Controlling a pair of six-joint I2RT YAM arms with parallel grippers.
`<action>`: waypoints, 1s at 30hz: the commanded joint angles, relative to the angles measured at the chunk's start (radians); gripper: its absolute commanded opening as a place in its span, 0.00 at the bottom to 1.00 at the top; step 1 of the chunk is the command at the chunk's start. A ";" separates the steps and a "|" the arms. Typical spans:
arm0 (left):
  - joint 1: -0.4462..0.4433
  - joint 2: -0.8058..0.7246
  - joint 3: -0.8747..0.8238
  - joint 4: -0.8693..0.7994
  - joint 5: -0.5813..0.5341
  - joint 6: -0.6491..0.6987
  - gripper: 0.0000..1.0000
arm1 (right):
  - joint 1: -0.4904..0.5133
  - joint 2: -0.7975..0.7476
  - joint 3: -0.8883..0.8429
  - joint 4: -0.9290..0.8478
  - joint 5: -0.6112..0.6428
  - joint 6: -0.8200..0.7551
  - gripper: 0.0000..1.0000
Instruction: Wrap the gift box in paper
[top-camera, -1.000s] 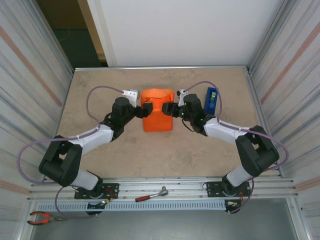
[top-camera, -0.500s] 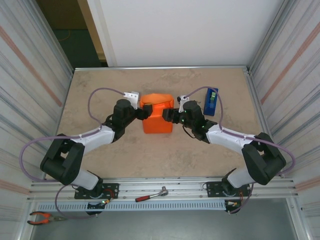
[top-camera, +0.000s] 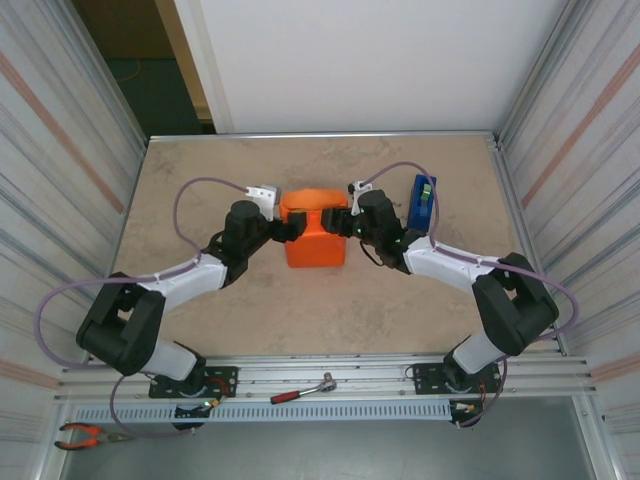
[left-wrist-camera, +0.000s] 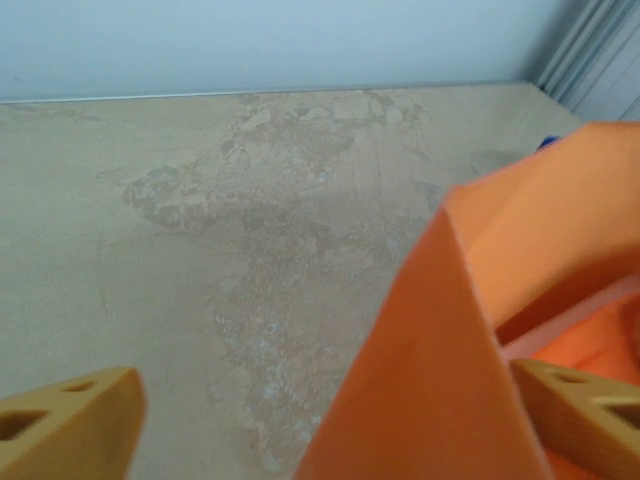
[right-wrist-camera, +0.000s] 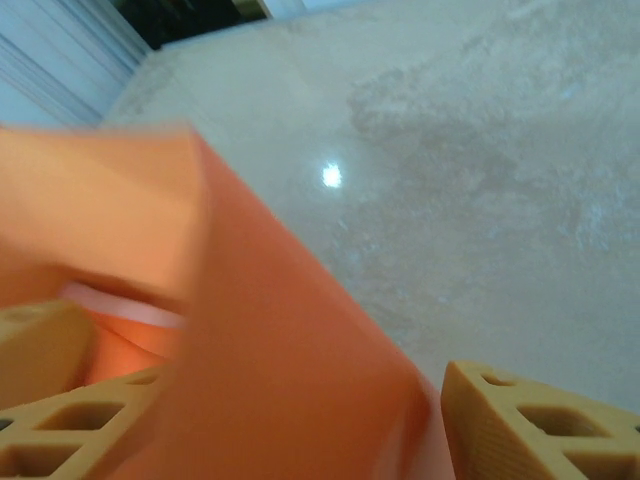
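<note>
The orange paper (top-camera: 315, 228) is folded up around the gift box in the middle of the table. Of the gift box I see only a thin pale pink edge (left-wrist-camera: 585, 308) inside the folds, also seen as a pale strip (right-wrist-camera: 120, 305) in the right wrist view. My left gripper (top-camera: 288, 229) is at the parcel's left end, open wide, and an upright paper flap (left-wrist-camera: 430, 380) stands between its fingers (left-wrist-camera: 70, 425). My right gripper (top-camera: 346, 222) is at the right end, open, straddling a paper fold (right-wrist-camera: 290, 370) with a gap beside its right finger (right-wrist-camera: 540, 425).
A blue tape dispenser (top-camera: 422, 203) stands just right of the right arm. A red-handled ratchet (top-camera: 302, 390) and pliers (top-camera: 85, 435) lie on the front rails. Corrugated walls close both sides; bare beige tabletop (top-camera: 300, 310) lies before and behind the parcel.
The raised far end of the paper now lies lower over the box. My right gripper has shifted slightly toward the far side. The left jaws have widened.
</note>
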 joint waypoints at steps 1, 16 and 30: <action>0.002 -0.087 0.049 -0.058 0.004 -0.009 0.99 | -0.003 0.013 -0.041 -0.003 0.027 0.006 0.64; 0.067 -0.294 -0.045 -0.100 0.173 -0.125 0.96 | 0.057 -0.013 -0.071 -0.040 0.103 0.046 0.62; -0.047 -0.095 -0.024 -0.044 -0.036 -0.031 0.89 | 0.061 -0.026 -0.062 -0.079 0.102 0.056 0.62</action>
